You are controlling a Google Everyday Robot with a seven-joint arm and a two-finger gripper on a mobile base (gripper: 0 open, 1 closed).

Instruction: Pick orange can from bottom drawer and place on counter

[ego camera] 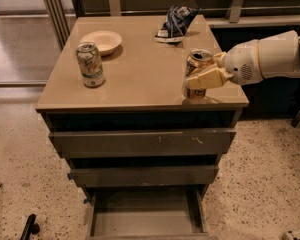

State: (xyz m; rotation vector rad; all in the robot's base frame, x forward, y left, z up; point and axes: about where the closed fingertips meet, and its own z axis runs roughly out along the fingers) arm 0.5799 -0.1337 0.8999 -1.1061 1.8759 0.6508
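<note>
The orange can [197, 60] stands upright at the right front part of the tan counter [140, 79], its silver top showing. My gripper [202, 78] comes in from the right and is shut on the can, with a cream finger [206, 78] across its front. The can's base looks to be at the counter top. The bottom drawer [145, 216] is pulled open below, and its grey inside holds nothing that I can see.
A white-and-green can [90, 64] stands at the counter's left. A cream bowl [101, 40] sits behind it. A crumpled dark chip bag [175, 22] lies at the back. The two upper drawers [142, 143] are slightly open. Speckled floor surrounds the cabinet.
</note>
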